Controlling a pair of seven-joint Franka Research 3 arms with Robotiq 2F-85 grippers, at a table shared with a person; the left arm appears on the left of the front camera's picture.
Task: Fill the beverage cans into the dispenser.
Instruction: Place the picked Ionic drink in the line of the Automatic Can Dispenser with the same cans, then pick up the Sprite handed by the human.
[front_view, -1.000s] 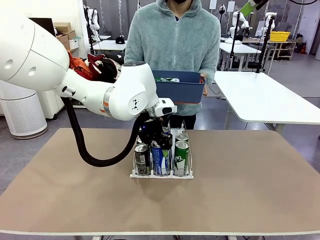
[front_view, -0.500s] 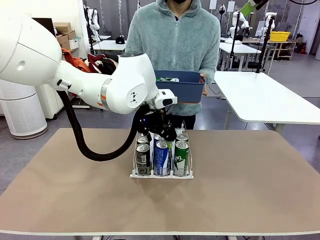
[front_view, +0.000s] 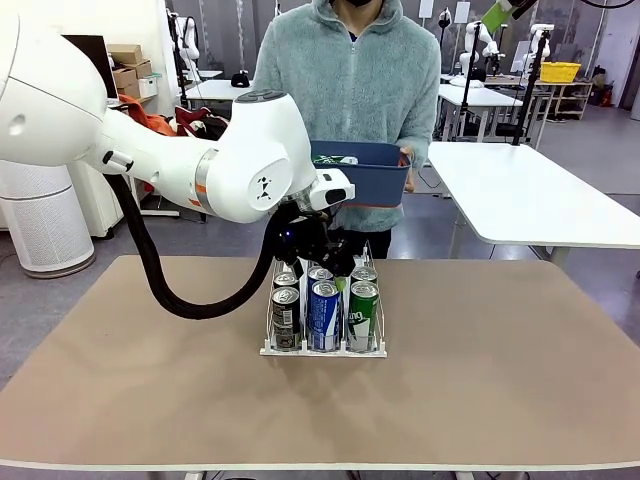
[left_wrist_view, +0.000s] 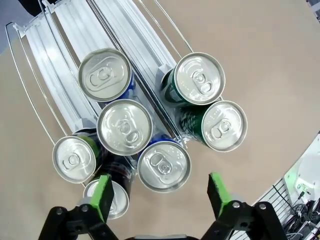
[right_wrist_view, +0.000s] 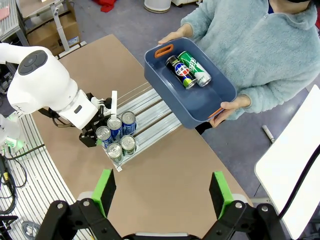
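Table (front_view: 500, 380): bare apart from the dispenser (front_view: 272, 350) at centre. The person holds the dark blue tub (front_view: 370, 185) at the dispenser's 12 o'clock, judged to be offering its two beverage cans (right_wrist_view: 181, 71) for pickup. The left arm (front_view: 240, 170) hides the rack's rear lanes in the front view. Seven more cans sit bunched at the rack's near end, with the lanes empty toward 11 o'clock in the left wrist view. The left gripper (left_wrist_view: 160, 195) hovers over them, fingers spread and holding nothing. The right gripper (right_wrist_view: 161, 192) is likewise agape, high overhead.
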